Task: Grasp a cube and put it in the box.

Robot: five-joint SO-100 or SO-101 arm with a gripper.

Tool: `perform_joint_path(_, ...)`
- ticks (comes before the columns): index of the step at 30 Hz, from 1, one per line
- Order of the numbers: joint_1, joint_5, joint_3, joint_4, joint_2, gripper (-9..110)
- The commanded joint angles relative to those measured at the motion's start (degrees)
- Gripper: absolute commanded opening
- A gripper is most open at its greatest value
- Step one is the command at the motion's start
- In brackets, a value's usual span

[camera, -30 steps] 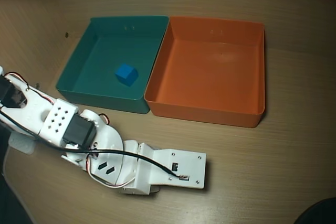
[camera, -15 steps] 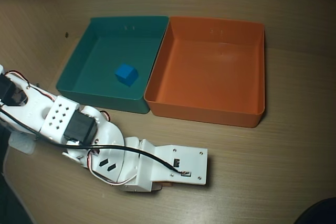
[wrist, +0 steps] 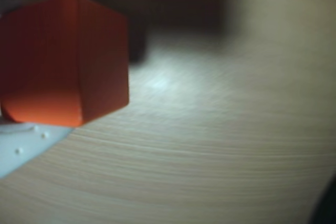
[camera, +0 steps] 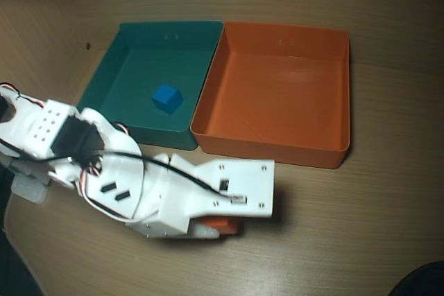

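In the wrist view the orange cube point(wrist: 63, 61) fills the upper left, pressed against a white finger point(wrist: 18, 150) of my gripper point(wrist: 50, 72), which is shut on it. The cube's lower edge looks slightly off the wooden table, with a dark shadow behind it. From overhead, only a sliver of the cube point(camera: 223, 226) peeks out under the white wrist plate that hides my gripper point(camera: 216, 229). The box point(camera: 277, 95), a large shallow orange bin, stands empty beyond the gripper, up and to the right in that view.
A teal bin point(camera: 132, 81) touches the box's left side and holds a small blue cube point(camera: 166, 98). The arm's white body point(camera: 104, 171) stretches in from the left edge. Bare wooden table point(camera: 347, 227) lies to the gripper's right.
The wrist has risen and swung a little toward the bins. The orange cube, hidden beneath the wrist before, now shows at the plate's lower edge.
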Motion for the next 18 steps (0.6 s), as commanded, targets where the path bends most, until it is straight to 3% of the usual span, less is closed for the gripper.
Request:
perform_joint_path(1,-2.6,0.3,-3.3,-0.5,10.6,-6)
perform_joint_path(9,-10.0,0.3,-4.2,-0.6,13.5,-6)
perform_joint_path(18,-16.7,0.4,-19.4,-0.1,3.3,-6)
